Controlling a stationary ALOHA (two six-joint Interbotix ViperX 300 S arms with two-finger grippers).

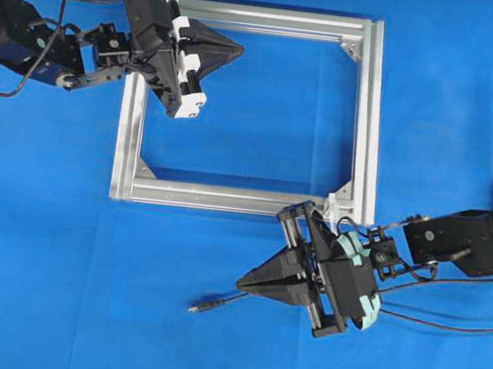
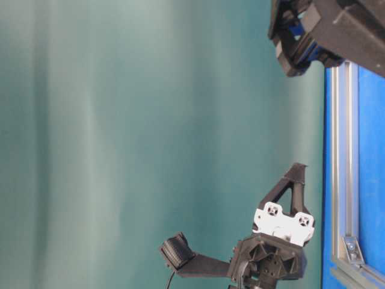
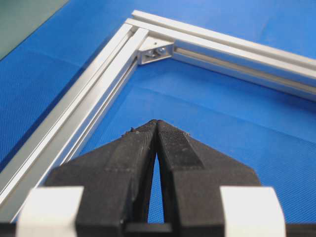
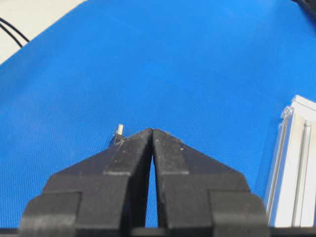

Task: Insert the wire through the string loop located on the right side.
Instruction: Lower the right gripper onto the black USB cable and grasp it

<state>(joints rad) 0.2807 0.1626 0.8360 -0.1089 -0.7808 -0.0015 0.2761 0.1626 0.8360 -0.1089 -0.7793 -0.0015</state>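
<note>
The wire lies on the blue mat, its small silver-tipped plug pointing left. Its black cable runs right, under my right gripper. My right gripper hovers just above and behind the plug, shut with nothing between its fingers. In the right wrist view the plug peeks out beside the shut right gripper. The string loop is a tiny white loop at the near right corner of the aluminium frame. My left gripper is shut and empty over the frame's far left part, and its tips meet above bare mat.
The silver frame's rails and a corner bracket lie ahead of the left gripper. A frame end stands to the right of the right gripper. In the table-level view the left gripper hangs above the frame. Black arm cables trail off right.
</note>
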